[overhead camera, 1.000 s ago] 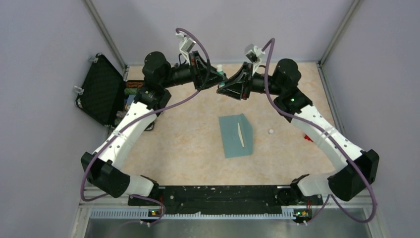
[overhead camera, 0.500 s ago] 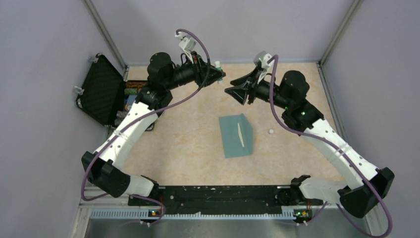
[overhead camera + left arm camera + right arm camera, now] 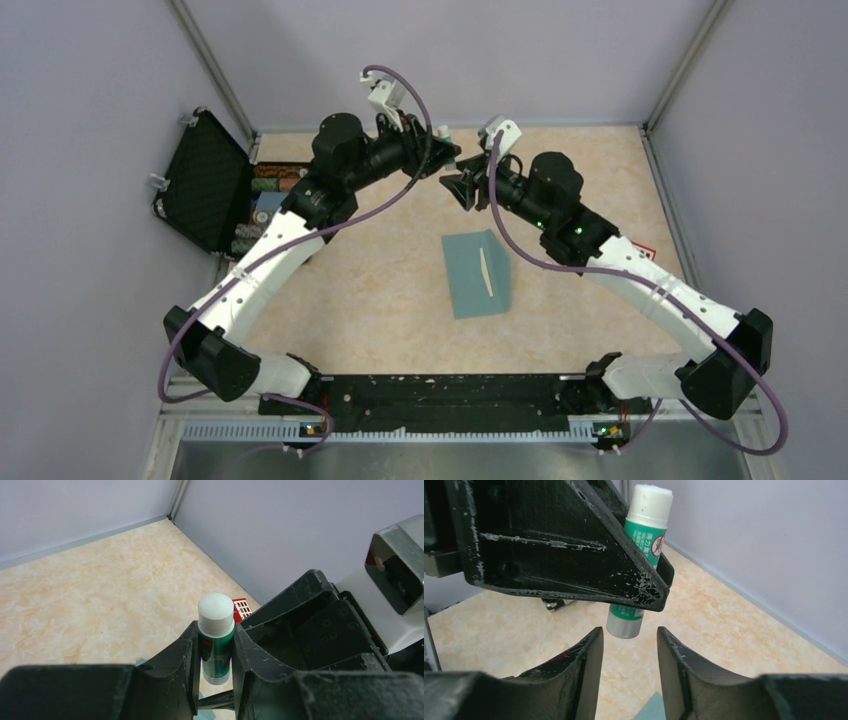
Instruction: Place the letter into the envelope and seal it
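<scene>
On the beige marbled table (image 3: 380, 290), the flat teal paper envelope (image 3: 477, 274) lies mid-surface, well apart from both grippers. A white-topped green glue stick (image 3: 216, 630) is clamped in the left gripper (image 3: 216, 647). The right gripper (image 3: 629, 642), jaws parted and empty, has been brought back beneath the stick's base, so sealing is probably being prepared.
</scene>
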